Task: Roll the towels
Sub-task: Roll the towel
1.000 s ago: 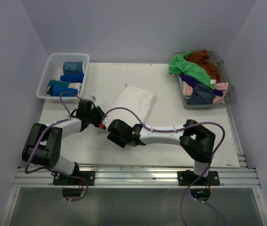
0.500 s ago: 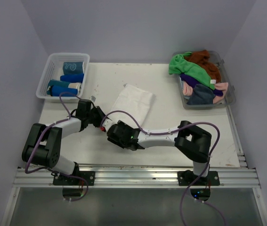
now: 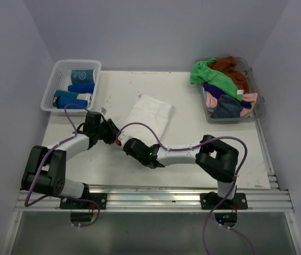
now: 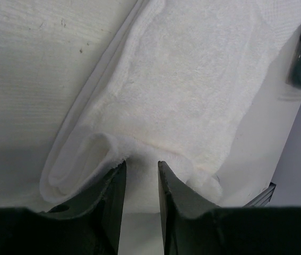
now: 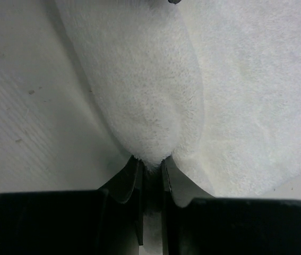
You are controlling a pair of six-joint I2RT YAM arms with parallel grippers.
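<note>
A white towel (image 3: 151, 113) lies flat on the table, its near end folded over into a low roll. My left gripper (image 3: 112, 135) sits at that end's left corner. In the left wrist view the left gripper (image 4: 140, 167) has its jaws a little apart, with the rolled edge of the white towel (image 4: 192, 90) right at the tips. My right gripper (image 3: 129, 144) is beside it. The right wrist view shows the right gripper (image 5: 150, 159) shut on a pinched fold of the white towel (image 5: 155, 95). More towels lie loose at the back right: green (image 3: 214, 77), rust-brown (image 3: 231, 66), purple (image 3: 213, 89), pink (image 3: 212, 101) and slate grey (image 3: 227, 109).
The loose towels fill a clear plastic tub (image 3: 259, 109) at the back right. A white slotted basket (image 3: 53, 82) at the back left holds several rolled blue towels (image 3: 81, 88). The two grippers are close together near the table's left middle.
The right gripper has closed on the towel's near edge after shifting slightly back and down. The left gripper's jaws have parted a little. The towel itself has barely moved.
</note>
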